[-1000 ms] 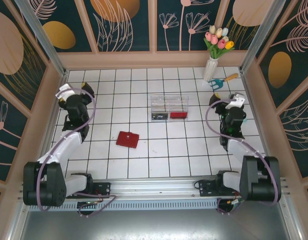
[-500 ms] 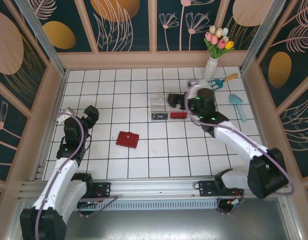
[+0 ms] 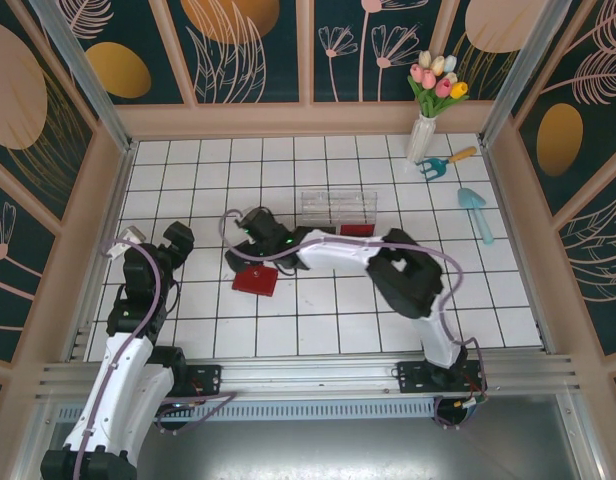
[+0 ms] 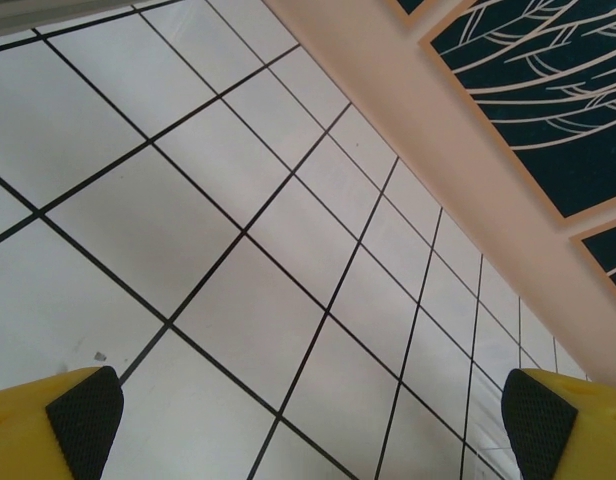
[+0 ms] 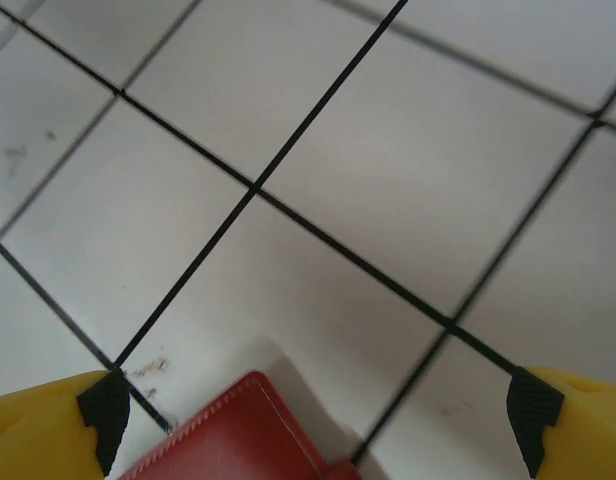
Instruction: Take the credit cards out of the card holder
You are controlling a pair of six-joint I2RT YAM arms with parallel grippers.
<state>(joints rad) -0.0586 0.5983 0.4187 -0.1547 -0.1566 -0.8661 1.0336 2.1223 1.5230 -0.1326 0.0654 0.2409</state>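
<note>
White tiles ruled with black lines make up the work surface, walled in by panels painted with leaves. The card holder [image 3: 255, 279] is seen lying flat, apparently closed, a little left of centre in the top view, well apart from the clear box [image 3: 338, 212] above and to its right. The right gripper [image 3: 243, 255] is stretched across to the holder's upper left edge, its jaws spread wide and nothing held. In the right wrist view only one red corner of the card holder [image 5: 238, 435] is caught, at the bottom edge of the frame and nearer the left-hand pad [image 5: 103, 405].

The left gripper [image 3: 173, 240] is likewise released and empty. It is held over bare tiles at the left of the top view, well away from the holder.

The step in hand is judged to be the approach for opening the holder, and no cards can be seen yet. Before any descent, the holder should be brought further in between the pads, since a corner alone gives a poor purchase. A thin, flat wallet on smooth tile is likely to slide, so the flap edge is best lifted gently. The left gripper could be brought over to pin the other half down
</note>
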